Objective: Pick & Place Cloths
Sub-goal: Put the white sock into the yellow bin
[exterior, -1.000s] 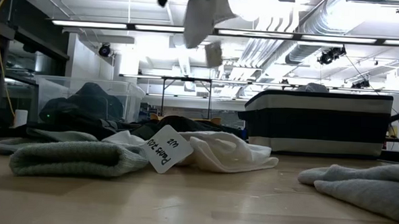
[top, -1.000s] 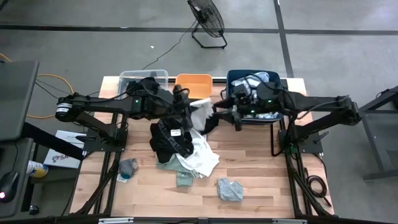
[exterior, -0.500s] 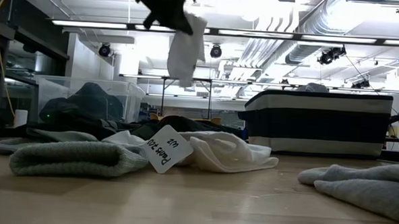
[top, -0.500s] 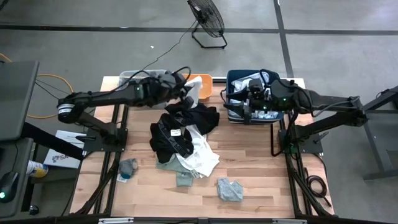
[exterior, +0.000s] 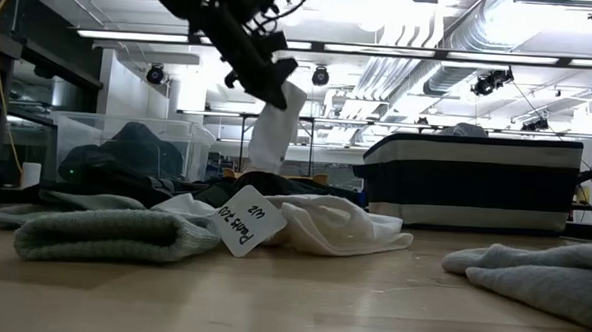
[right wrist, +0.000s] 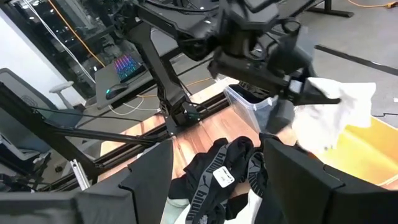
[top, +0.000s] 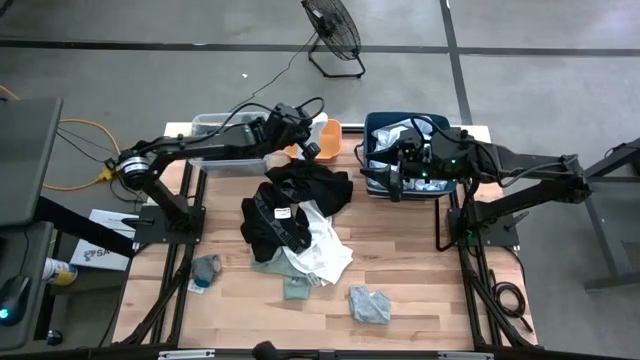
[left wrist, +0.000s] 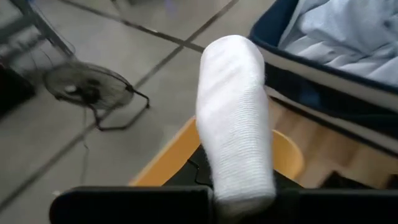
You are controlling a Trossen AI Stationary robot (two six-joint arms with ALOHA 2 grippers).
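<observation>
My left gripper (top: 307,142) (exterior: 268,77) is over the orange bin (top: 328,134) at the table's far edge, shut on a white cloth (exterior: 274,135) (left wrist: 235,112). My right gripper (top: 394,180) (right wrist: 214,186) hangs open and holds nothing, at the near left corner of the navy bin (top: 372,150), which holds pale blue and white cloths (top: 410,135). At mid table a pile of black cloths (top: 290,205) lies on white ones (top: 325,255). Small grey-green pieces (top: 370,305) (top: 206,268) lie nearer the front edge. My left gripper pinches one end of the white cloth (left wrist: 242,186) between its two fingers, slanting down toward the table's far edge. The cloth hangs slack below the fingers, clear of the table. Whether its lower end (exterior: 263,163) touches the orange bin, I cannot tell.
A clear bin (top: 215,125) with dark cloths stands at the far left, next to the orange bin. A paper tag (exterior: 241,222) lies on the pile. A floor fan (top: 333,30) stands beyond the table. Bare wood shows at the near right (top: 420,270).
My left gripper has swung from above the pile toward the table's far edge, over the orange bin, and has sunk, tipping downward. The white cloth has come down with it, still hanging. My right gripper has drawn back a little toward the navy bin.
</observation>
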